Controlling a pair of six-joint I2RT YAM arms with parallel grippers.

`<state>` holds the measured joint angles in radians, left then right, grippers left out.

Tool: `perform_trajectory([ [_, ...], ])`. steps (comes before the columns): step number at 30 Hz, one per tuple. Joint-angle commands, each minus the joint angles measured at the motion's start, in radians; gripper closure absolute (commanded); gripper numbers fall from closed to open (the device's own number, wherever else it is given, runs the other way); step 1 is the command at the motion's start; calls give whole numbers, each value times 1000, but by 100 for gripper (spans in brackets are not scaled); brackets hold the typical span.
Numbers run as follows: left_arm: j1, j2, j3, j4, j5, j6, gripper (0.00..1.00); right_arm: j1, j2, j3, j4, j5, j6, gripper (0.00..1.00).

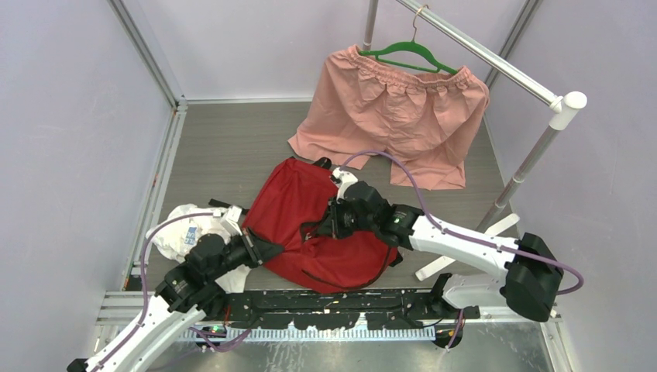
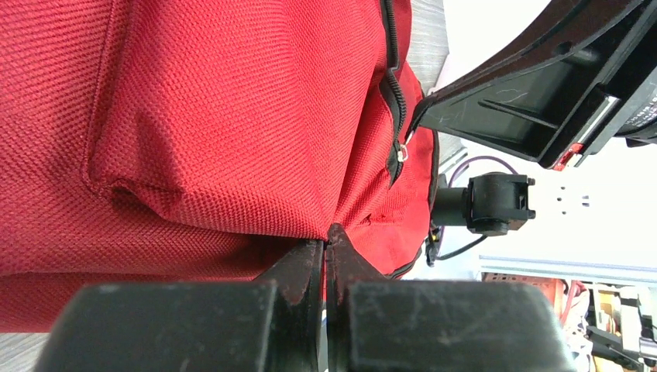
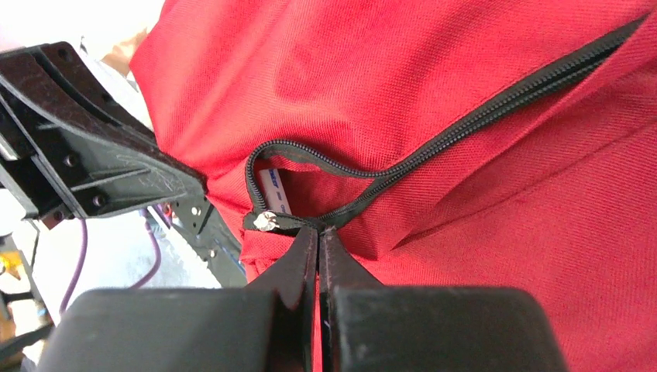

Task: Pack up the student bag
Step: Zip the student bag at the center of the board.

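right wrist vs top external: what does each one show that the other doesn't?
Right wrist only: the zipper gaping partly open, something white inside, right gripper shut on the zipper pull. Top external only: pink shorts on a green hanger, white plastic bag. Both: the student bag, with the left gripper at its edge.

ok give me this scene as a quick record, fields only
student bag: red, lying on the table
zipper: partly open, small gap near the pull
left jaws: shut, pinching fabric at the bag's left edge
right jaws: shut on the zipper by the gap
white plastic bag: left of the student bag
pink shorts: on a green hanger from the rail at the back
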<state>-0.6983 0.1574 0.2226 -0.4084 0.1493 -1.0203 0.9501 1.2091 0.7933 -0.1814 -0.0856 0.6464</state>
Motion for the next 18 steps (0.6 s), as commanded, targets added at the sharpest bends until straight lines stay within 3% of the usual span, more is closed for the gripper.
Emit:
perform_trajectory([
  [1, 0, -25, 42, -131, 14, 53, 100, -53, 34, 70, 23, -5, -80, 99],
  [4, 0, 19, 84, -81, 83, 78, 100, -49, 63, 66, 78, -119, -67, 99],
  [6, 0, 75, 134, -79, 120, 107, 69, -44, 73, 64, 97, -138, -56, 99],
  [12, -1, 161, 210, -53, 142, 124, 43, -40, 73, 60, 102, -119, -29, 99],
  [18, -25, 263, 243, -44, 165, 226, 43, -40, 76, 59, 118, -116, -6, 99],
])
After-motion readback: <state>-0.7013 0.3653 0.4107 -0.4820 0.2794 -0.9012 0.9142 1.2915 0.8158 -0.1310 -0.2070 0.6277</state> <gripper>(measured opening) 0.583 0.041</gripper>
